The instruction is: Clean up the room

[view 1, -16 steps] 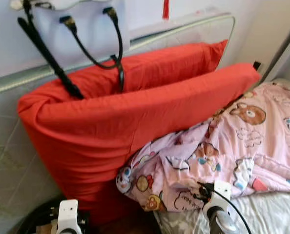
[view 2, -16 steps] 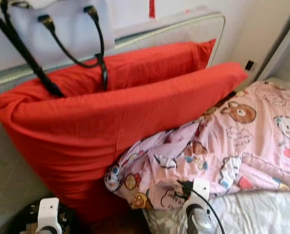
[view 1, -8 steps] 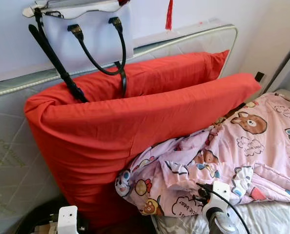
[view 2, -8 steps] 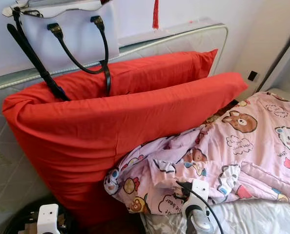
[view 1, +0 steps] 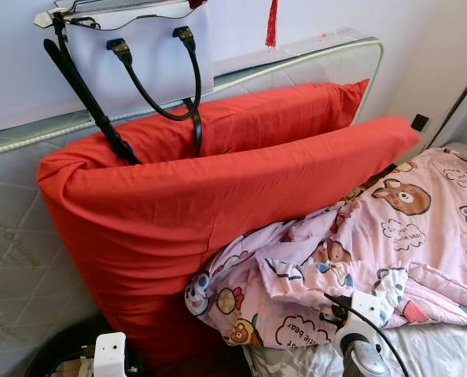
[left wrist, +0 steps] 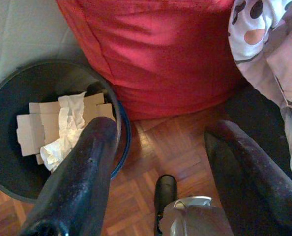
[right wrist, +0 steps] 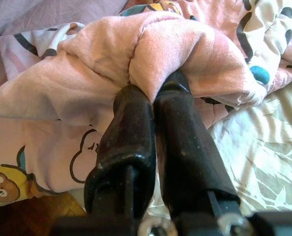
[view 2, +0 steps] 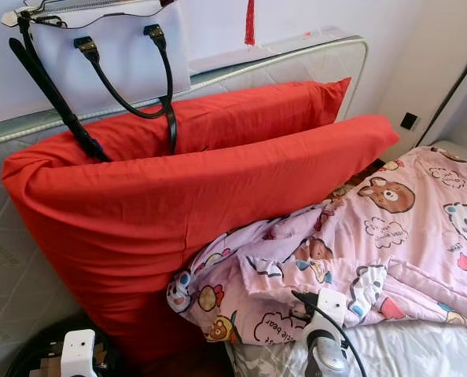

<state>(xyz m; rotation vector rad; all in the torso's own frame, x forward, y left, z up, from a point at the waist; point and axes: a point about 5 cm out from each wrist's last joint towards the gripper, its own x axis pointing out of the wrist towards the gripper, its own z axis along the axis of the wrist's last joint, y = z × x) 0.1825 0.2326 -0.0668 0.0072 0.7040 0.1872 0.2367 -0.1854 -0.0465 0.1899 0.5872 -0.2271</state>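
While a fold of the pink cartoon-print blanket (right wrist: 151,54) is pinched between the closed fingers of the right gripper (right wrist: 153,93), the rest of it is seen bunched on the bed sheet (right wrist: 254,162), its near edge touching the red cushion (view 1: 218,212). The cushion is propped against an upright mattress (view 1: 13,251), where a white handbag (view 1: 139,55) is perched. Over wood flooring (left wrist: 151,147), the left gripper (left wrist: 160,147) is held spread and empty beside a dark bin (left wrist: 18,93) of paper scraps.
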